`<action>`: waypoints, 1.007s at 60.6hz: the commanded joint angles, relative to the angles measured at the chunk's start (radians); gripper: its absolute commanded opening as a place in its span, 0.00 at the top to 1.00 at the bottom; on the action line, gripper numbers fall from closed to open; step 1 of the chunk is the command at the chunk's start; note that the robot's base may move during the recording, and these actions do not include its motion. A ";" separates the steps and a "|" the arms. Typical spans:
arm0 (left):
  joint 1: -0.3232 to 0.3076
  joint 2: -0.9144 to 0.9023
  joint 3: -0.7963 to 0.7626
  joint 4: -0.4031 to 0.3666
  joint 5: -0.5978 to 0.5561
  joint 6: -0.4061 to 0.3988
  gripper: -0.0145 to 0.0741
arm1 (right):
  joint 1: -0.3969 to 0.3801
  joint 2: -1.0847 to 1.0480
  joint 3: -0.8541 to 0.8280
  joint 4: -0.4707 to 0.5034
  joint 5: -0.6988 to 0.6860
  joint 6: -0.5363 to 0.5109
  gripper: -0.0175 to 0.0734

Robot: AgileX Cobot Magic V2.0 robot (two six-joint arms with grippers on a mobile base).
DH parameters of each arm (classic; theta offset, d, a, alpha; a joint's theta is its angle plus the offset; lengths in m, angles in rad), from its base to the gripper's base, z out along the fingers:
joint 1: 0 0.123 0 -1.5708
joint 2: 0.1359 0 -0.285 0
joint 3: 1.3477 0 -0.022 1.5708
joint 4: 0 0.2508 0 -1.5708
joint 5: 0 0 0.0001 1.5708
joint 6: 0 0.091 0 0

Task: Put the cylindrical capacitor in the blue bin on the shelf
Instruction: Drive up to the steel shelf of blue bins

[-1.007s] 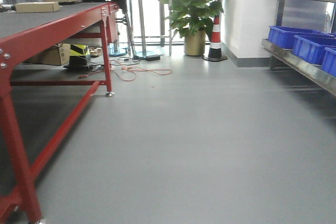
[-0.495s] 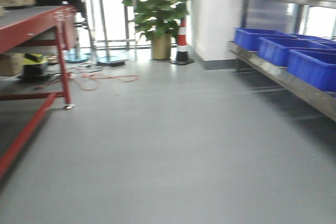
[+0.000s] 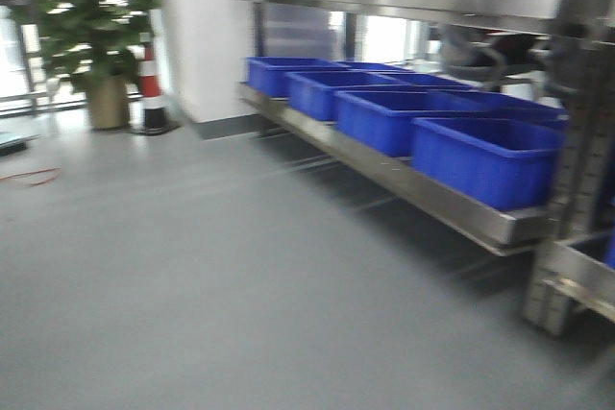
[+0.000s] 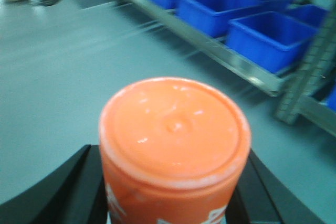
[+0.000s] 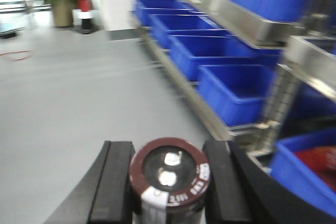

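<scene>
The grey floor (image 3: 192, 276) fills most of the front view. The stainless shelf (image 3: 432, 201) runs along the right side, its low rail carrying a row of open blue bins (image 3: 485, 156), with more blue bins on the tier above. A potted plant (image 3: 91, 16) and a striped traffic cone (image 3: 151, 88) stand far back on the left by a white wall. The picture is blurred.

The left hand (image 4: 174, 192) is held out above the floor and points toward the shelf's low rail. Its black fingers (image 4: 52, 195) pinch the cylindrical capacitor (image 4: 174, 129) from both sides, flat orange end toward the wrist camera and white print on its side. The right hand (image 5: 168, 182) is also held above the floor, well short of the shelf's upright post. Its padded fingers (image 5: 113, 182) are pressed against a dark brown can (image 5: 169, 171) that has two metal terminals on top
</scene>
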State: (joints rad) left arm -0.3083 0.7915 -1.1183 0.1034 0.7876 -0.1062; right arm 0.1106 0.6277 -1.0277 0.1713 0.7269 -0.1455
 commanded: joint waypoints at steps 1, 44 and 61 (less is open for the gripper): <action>-0.007 -0.004 -0.007 -0.002 -0.020 0.000 0.96 | 0.002 0.000 -0.009 -0.003 -0.025 -0.003 0.99; -0.007 -0.004 -0.007 -0.002 -0.020 0.000 0.96 | 0.002 0.000 -0.009 -0.003 -0.025 -0.003 0.99; -0.007 -0.004 -0.007 -0.002 -0.020 0.000 0.96 | 0.002 0.000 -0.009 -0.003 -0.025 -0.003 0.99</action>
State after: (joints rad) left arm -0.3083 0.7915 -1.1183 0.1034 0.7876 -0.1062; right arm 0.1106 0.6277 -1.0277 0.1713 0.7269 -0.1455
